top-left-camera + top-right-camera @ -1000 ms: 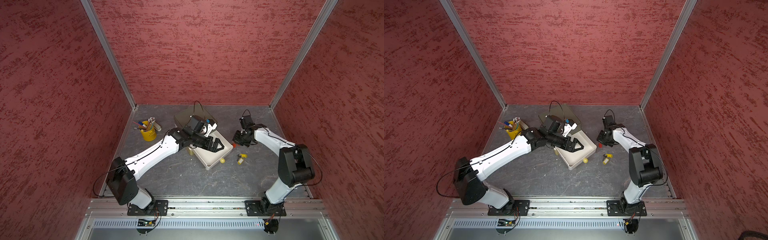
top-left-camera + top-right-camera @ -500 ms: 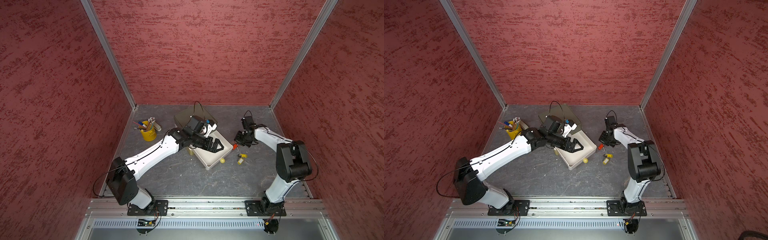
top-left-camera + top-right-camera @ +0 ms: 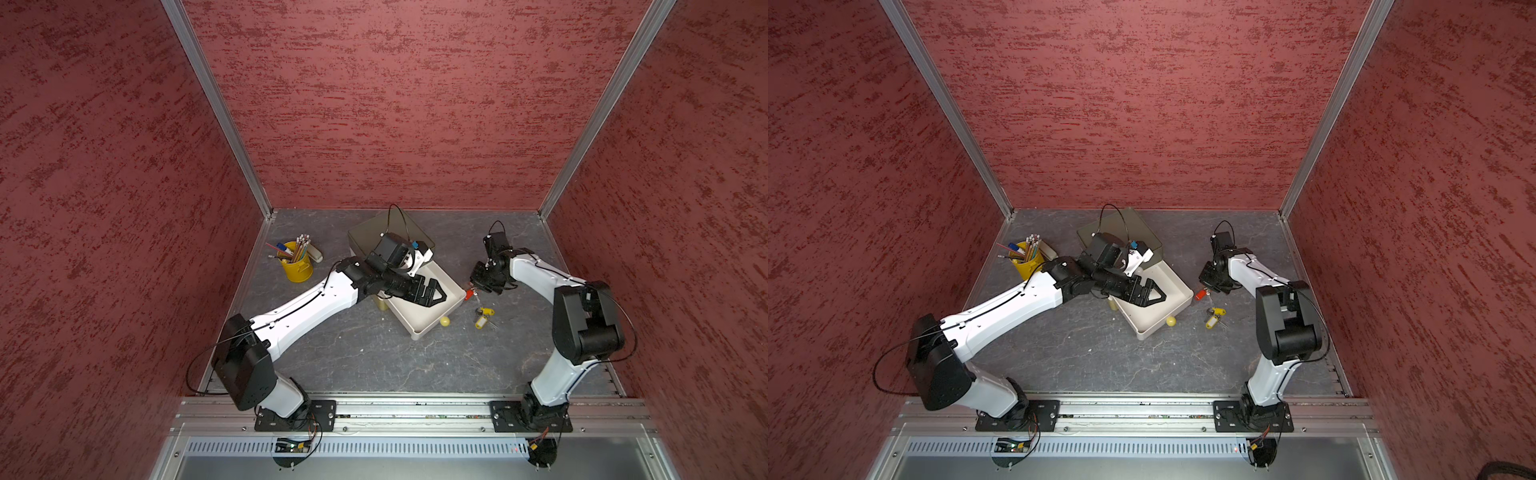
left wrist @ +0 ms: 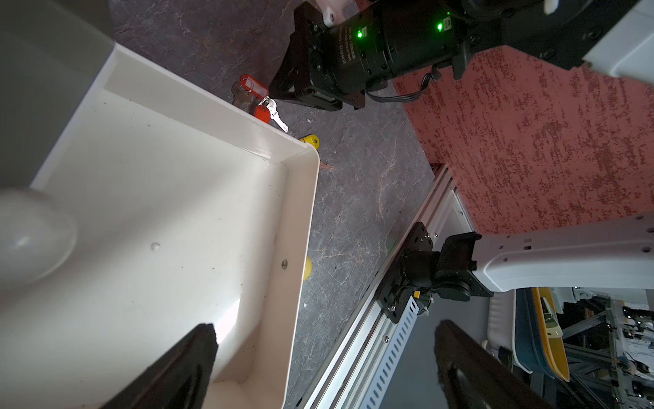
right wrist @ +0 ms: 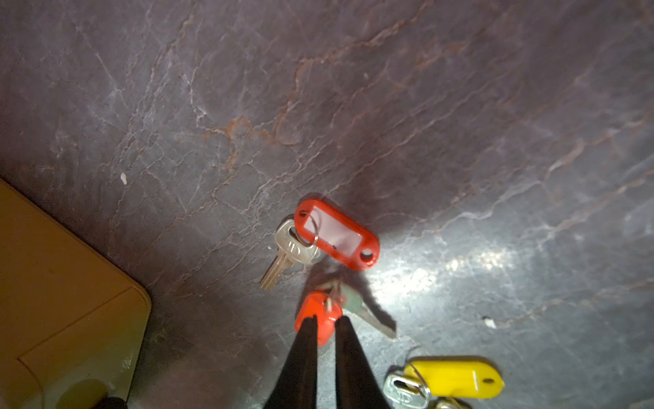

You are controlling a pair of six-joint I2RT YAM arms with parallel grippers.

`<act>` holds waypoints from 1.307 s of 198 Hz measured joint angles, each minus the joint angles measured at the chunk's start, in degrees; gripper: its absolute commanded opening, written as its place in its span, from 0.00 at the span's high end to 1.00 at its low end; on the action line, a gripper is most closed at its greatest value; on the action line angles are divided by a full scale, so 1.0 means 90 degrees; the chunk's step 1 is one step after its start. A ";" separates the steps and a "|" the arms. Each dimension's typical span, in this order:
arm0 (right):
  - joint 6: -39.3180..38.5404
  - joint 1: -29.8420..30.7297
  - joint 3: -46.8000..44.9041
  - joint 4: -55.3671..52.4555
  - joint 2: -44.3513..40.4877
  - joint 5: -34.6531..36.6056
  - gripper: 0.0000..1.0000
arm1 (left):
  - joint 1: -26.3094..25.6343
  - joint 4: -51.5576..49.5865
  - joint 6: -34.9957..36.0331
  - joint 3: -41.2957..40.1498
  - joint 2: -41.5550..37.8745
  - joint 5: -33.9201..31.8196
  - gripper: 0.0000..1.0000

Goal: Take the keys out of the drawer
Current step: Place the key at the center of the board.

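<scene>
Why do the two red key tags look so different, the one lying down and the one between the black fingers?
The lying red tag rests flat on the table, showing its pale label window. The pinched red tag sits between the right end effector's fingertips, seen end-on, with no window showing. The lying red tag looks sharp and the pinched red tag looks blurred. Both are red plastic, each ringed to a metal key.

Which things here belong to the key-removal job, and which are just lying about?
Job: drawer; red-tagged key in the right gripper; second red-tagged key and yellow-tagged keys on the table; left gripper, open over the drawer.
Lying about: yellow pencil cup; pale stapler-like item beside it.
</scene>
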 measured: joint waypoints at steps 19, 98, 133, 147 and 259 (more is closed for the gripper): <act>-0.0007 0.0000 0.0000 0.0000 0.0000 0.0000 0.82 | -0.0002 0.0000 -0.0017 -0.0034 -0.0002 -0.0036 0.00; -0.0005 -0.0005 0.0002 -0.0056 -0.0335 -0.0146 0.77 | -0.0002 0.0170 -0.0039 -0.0053 -0.0151 -0.0131 0.00; 0.0024 -0.0007 0.0022 -0.0102 -0.1086 -0.0461 0.74 | 0.0000 0.0364 -0.0034 -0.0056 -0.0357 -0.0197 0.00; 0.0053 -0.0010 0.0022 -0.0083 -0.1409 -0.0712 0.72 | 0.0017 0.0435 -0.0022 -0.0056 -0.0430 -0.0253 0.00; 0.0648 0.0583 -0.0801 0.0005 -0.3483 -0.2832 0.66 | 0.1562 0.0435 0.0010 0.0146 -0.0704 -0.0289 0.00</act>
